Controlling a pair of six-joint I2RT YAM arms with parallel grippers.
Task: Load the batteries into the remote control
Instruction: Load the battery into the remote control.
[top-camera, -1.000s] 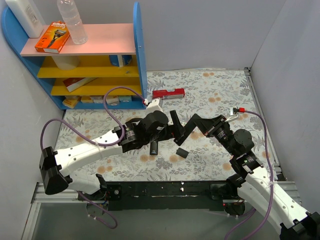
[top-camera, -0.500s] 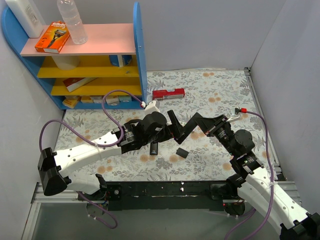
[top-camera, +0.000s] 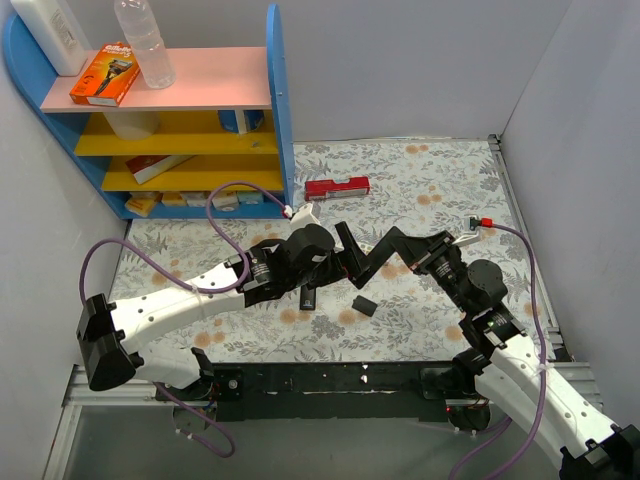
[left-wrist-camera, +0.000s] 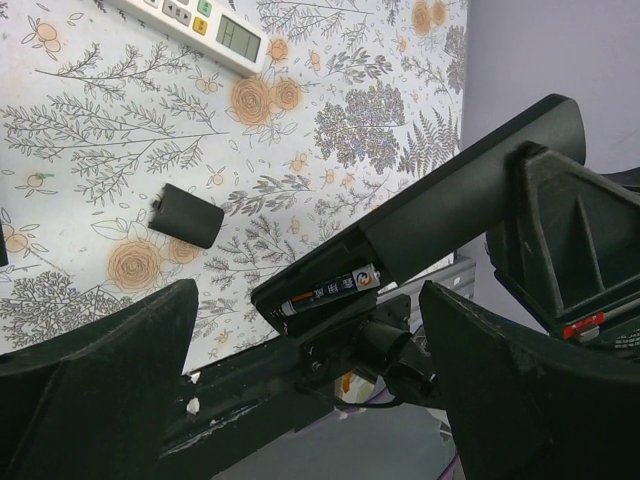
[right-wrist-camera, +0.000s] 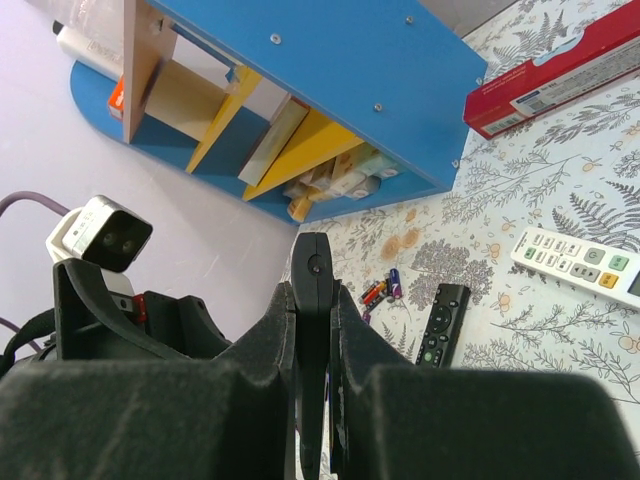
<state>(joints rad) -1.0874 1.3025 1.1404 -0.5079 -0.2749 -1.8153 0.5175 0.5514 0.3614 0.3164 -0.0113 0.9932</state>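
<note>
My right gripper is shut on the plain black remote control and holds it above the mat; the right wrist view shows it edge-on between the pads. In the left wrist view its open compartment holds one dark cell. My left gripper is open and empty, right beside the remote. The detached back cover lies on the mat, also seen in the left wrist view. Loose red and blue batteries lie on the mat.
A slim black remote lies under my left wrist, beside the batteries in the right wrist view. A white remote and a red box lie further back. The blue shelf unit stands at the back left.
My right gripper has barely moved and still holds the remote in the same place. The left arm has barely moved.
</note>
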